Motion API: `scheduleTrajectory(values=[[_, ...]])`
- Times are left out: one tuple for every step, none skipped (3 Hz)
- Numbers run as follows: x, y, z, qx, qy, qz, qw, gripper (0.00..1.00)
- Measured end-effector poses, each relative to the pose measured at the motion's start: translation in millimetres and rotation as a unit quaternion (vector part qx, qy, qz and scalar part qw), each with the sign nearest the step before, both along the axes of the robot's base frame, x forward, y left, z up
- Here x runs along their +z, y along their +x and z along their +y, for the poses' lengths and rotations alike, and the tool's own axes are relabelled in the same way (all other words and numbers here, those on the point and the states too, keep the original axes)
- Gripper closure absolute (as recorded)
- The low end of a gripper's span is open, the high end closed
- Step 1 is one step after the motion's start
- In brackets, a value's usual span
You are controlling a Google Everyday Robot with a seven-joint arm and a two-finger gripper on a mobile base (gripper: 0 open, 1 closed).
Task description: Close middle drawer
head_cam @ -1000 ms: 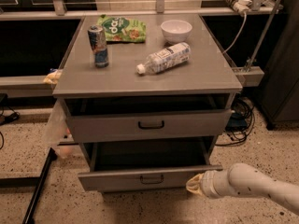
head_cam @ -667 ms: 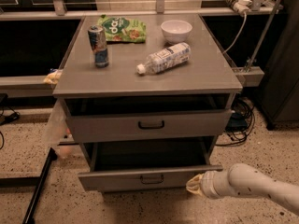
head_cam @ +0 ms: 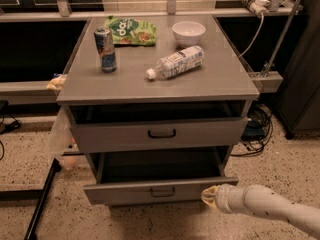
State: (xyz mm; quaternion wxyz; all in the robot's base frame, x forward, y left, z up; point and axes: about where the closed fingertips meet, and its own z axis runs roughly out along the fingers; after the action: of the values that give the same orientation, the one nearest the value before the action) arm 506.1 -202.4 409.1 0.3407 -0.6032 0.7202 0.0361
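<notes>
Speckled floor (head_cam: 285, 174), grey cabinet (head_cam: 215, 81) in the single view. Gripper (head_cam: 207, 196) is seen low right, at the right front corner of the middle drawer (head_cam: 125, 193), touching or just beside it. It is pressed together. Middle drawer is pulled well out, running left from the claw. Top drawer (head_cam: 200, 134), above the claw, is also partly out. Risk, as judged: a push this far off-centre could rack the drawer and jam it, or the claw could slip past the corner. Versus a second ago, claw and drawer are found practically unmoved.
</notes>
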Motion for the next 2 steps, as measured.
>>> scheduleTrajectory(values=[[-7.2, 15.5, -3.7, -0.001, -0.007, -0.034, 0.9994, 1.0], [-10.3, 31.0, -5.1, -0.004, -0.007, -0.061, 0.9981, 1.0]])
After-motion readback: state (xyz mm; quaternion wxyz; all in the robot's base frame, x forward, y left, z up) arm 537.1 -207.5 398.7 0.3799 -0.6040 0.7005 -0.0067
